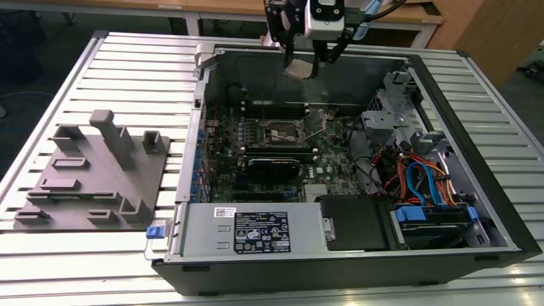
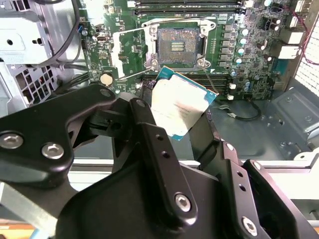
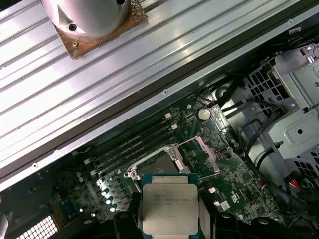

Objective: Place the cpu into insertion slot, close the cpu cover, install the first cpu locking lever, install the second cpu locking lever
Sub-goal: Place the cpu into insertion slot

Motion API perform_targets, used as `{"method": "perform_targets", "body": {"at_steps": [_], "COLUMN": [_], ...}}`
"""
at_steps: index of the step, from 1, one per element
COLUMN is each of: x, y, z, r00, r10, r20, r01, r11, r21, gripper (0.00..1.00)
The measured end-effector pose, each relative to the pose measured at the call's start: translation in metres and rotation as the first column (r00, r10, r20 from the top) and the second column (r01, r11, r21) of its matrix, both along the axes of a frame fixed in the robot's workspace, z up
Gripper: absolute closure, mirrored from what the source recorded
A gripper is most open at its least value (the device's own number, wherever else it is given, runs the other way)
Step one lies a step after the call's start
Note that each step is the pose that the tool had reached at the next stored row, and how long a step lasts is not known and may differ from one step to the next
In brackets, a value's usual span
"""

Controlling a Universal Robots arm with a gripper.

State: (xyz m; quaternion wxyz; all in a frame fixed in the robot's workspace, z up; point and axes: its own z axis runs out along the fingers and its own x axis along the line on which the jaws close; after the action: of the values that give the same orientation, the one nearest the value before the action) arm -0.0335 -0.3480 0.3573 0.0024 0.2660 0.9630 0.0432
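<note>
Your tool point(image 1: 306, 64) clamped on the one cpu point(image 1: 299, 69), square chip tilted, silver lid facing the first wrist view, above the single bare insertion slot point(image 1: 281, 132), one open computer case point(image 1: 488, 169) on the table point(image 1: 127, 70)

- Wrist point(image 1: 325, 16) sits high, pointing straight down.
- Gripper point(image 1: 304, 69) hangs vertical, both fingers point(image 2: 147, 124) pressed against opposite edges of the cpu point(image 2: 182, 104), holding it tilted.
</note>
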Motion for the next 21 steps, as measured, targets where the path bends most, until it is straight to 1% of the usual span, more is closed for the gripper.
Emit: {"method": "perform_targets", "body": {"at_steps": [14, 21], "x": [0.0, 0.0], "y": [0.0, 0.0], "z": [-0.0001, -0.0001], "r00": [1.0, 0.9996], "r10": [-0.003, -0.029], "r20": [0.0001, 0.0001], "r01": [0.003, 0.029], "r11": [1.0, 0.9996], "r21": [0.0001, 0.0001], "gripper": [0.46, 0.46]}}
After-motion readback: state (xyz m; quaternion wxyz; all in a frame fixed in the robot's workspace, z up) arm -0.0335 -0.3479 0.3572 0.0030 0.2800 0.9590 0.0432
